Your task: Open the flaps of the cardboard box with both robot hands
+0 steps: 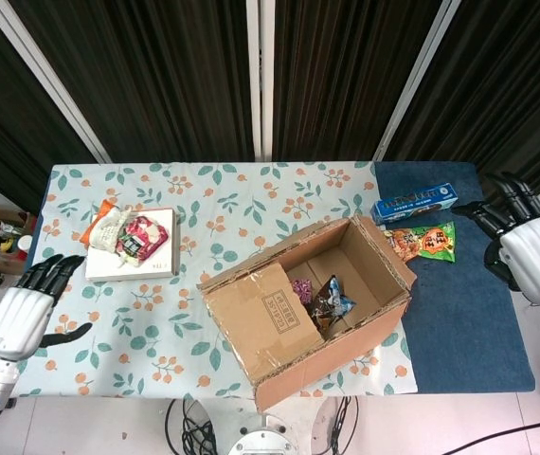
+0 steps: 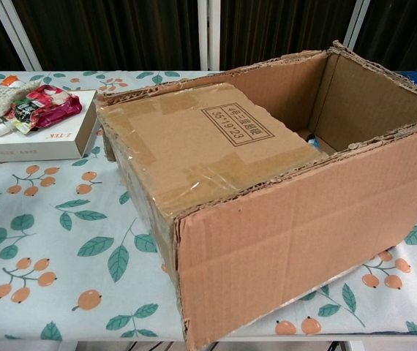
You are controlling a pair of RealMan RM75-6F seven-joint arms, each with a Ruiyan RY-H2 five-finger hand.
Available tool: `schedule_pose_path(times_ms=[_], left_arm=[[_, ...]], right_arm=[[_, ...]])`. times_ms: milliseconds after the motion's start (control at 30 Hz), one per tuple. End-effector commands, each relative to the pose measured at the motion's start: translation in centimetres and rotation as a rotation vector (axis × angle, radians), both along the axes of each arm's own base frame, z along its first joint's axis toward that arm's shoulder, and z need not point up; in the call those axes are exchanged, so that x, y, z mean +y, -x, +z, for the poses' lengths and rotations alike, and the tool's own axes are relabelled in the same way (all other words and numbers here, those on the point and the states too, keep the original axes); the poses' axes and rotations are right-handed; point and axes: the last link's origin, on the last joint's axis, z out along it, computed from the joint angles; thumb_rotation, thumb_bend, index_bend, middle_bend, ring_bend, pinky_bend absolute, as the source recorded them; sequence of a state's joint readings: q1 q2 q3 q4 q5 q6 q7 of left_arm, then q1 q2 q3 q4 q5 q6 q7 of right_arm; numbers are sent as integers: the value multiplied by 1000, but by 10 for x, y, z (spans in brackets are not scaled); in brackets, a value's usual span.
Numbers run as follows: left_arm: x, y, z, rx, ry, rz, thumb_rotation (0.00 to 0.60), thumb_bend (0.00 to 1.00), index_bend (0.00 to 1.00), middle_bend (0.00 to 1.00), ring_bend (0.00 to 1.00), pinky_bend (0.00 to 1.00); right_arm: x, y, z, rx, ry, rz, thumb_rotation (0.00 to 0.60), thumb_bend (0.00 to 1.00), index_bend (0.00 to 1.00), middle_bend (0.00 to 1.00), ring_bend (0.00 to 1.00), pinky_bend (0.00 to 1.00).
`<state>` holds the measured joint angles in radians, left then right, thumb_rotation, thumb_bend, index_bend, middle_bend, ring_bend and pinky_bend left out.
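Note:
The cardboard box (image 1: 346, 346) sits at the table's front middle, turned at an angle. Its left flap (image 1: 265, 318), taped and bearing a printed label, lies flat over the left half; in the chest view this flap (image 2: 194, 142) covers the near-left part. The right flap (image 1: 396, 254) hangs folded outward along the right wall. Snack packets (image 1: 327, 299) show inside the uncovered half. My left hand (image 1: 26, 318) hovers off the table's left edge, fingers spread and holding nothing. My right hand (image 1: 528, 248) is far right, over the blue cloth's right edge, fingers apart and holding nothing. Neither hand touches the box.
A white flat box (image 1: 147, 261) topped with snack bags lies at the left rear. A blue carton (image 1: 414, 201) and a green packet (image 1: 433, 240) lie on the dark blue cloth (image 1: 459, 303) right of the box. Floral tablecloth (image 1: 156, 332) shows between my left hand and the box.

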<state>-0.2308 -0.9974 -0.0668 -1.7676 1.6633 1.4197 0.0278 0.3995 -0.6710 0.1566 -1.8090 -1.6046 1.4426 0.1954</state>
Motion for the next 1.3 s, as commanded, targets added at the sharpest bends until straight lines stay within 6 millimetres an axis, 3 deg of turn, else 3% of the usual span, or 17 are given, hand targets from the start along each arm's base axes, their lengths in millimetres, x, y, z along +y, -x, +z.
schedule_pose_path(times_ms=[33,233,267,333,400,467,533,867,967,1000,1033,1133,1300], left_arm=[[33,-48,11,-39,55,-164,555,168,86,133,94,190],[79,-115,-4,-102,185,-326,600,207,97,149,94,190],[83,-124,-8,-112,210,-347,600,202,104,152,94,190],[92,-143,-22,-117,265,-394,600,150,135,171,96,190],[97,-158,-36,-115,314,-428,600,76,162,194,98,190],[102,-173,-54,-106,371,-457,555,33,187,216,102,191],[104,-189,-73,-128,436,-477,487,7,226,249,106,192],[114,-250,-144,-132,617,-542,431,0,255,267,105,192],[121,-259,-157,-116,625,-526,239,0,288,267,97,184],[121,-261,-162,-122,638,-508,140,0,302,267,91,177],[122,-262,-165,-121,648,-496,97,0,309,268,89,172],[123,-265,-172,-89,648,-493,45,0,312,268,88,168],[121,-263,-180,-54,656,-490,39,0,313,274,87,168]], right_arm=[[7,0,9,-129,45,43,600,1000,165,234,0,0],[23,5,13,-278,47,66,600,893,58,165,0,0],[26,7,13,-287,32,62,600,829,44,154,0,0],[31,14,13,-290,20,54,600,570,7,120,0,0],[36,19,13,-292,24,55,600,403,0,91,0,0],[40,25,11,-306,33,50,600,355,0,69,0,0],[43,32,10,-328,38,40,600,352,0,57,0,0],[43,51,3,-428,46,12,600,372,0,53,0,0],[42,54,4,-423,36,18,600,397,0,54,0,0],[42,55,4,-421,36,16,600,414,0,54,0,0],[42,56,4,-421,35,13,600,427,0,53,0,0],[41,60,4,-426,32,1,600,453,0,50,0,0],[39,66,5,-440,31,-13,600,475,0,49,0,0]])
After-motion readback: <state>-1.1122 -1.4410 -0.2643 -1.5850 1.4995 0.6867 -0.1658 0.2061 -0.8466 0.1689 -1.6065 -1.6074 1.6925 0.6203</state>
